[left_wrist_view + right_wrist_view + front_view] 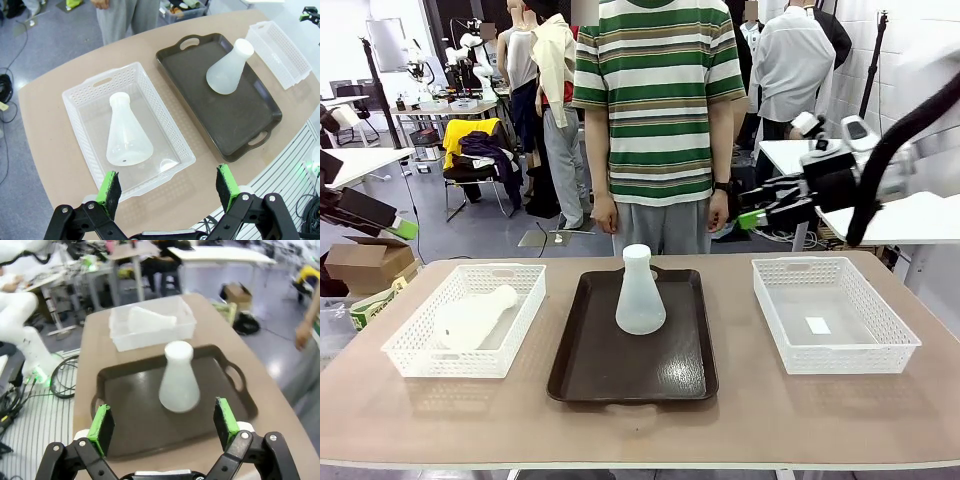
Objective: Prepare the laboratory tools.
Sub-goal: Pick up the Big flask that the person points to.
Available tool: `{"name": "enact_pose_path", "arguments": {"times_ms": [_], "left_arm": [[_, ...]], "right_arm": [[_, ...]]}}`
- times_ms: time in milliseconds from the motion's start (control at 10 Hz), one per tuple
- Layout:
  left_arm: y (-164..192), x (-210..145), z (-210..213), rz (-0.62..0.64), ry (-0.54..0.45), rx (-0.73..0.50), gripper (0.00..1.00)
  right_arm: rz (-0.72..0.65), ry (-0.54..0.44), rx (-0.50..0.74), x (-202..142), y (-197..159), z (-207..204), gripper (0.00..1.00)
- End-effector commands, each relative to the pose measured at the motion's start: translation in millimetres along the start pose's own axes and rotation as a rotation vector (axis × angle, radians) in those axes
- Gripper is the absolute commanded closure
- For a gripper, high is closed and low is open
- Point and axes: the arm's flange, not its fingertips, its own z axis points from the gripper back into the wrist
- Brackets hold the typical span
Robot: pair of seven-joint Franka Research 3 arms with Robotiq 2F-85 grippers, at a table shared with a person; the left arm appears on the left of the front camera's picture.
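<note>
1. Between the pads of the left gripper (168, 186): nothing, jaws spread wide. Right gripper (163, 426) equally wide and empty.
2. At 11 o'clock from the left gripper: lying flask (127, 132), flat in the basket (80, 90), neck to 12, base to 6. Likely the left arm's pick, being nearer.
3. At 12 o'clock from the right gripper: upright flask (179, 377) on the tray (130, 415).
4. Counted: two flasks, two baskets, one tray.

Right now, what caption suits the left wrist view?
Open left gripper facing a white basket holding a lying flask; an upright flask on the brown tray.
</note>
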Motion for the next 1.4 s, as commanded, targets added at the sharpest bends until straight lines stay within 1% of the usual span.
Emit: {"name": "enact_pose_path", "arguments": {"times_ms": [0, 300, 500, 700, 800, 1300], "left_arm": [[3.6, -1.8, 0.6, -0.017, 0.007, -0.002, 0.0], [3.6, -1.8, 0.6, -0.017, 0.007, -0.002, 0.0], [3.6, -1.8, 0.6, -0.017, 0.007, -0.002, 0.0], [3.6, -1.8, 0.6, -0.017, 0.007, -0.002, 0.0], [3.6, -1.8, 0.6, -0.017, 0.007, -0.002, 0.0], [3.6, -1.8, 0.6, -0.017, 0.007, -0.002, 0.0]], "right_arm": [[-0.122, 0.047, -0.116, -11.3, 19.3, 20.8, 0.0], [-0.286, 0.03, -0.172, -51.8, 14.9, 38.7, 0.0], [-0.338, 0.004, -0.176, -70.2, 7.5, 42.0, 0.0], [-0.378, 0.005, -0.179, -81.8, -2.1, 38.2, 0.0], [-0.326, 0.033, -0.17, -77.4, 8.5, 44.4, 0.0], [-0.326, 0.033, -0.17, -77.4, 8.5, 44.4, 0.0]]}}
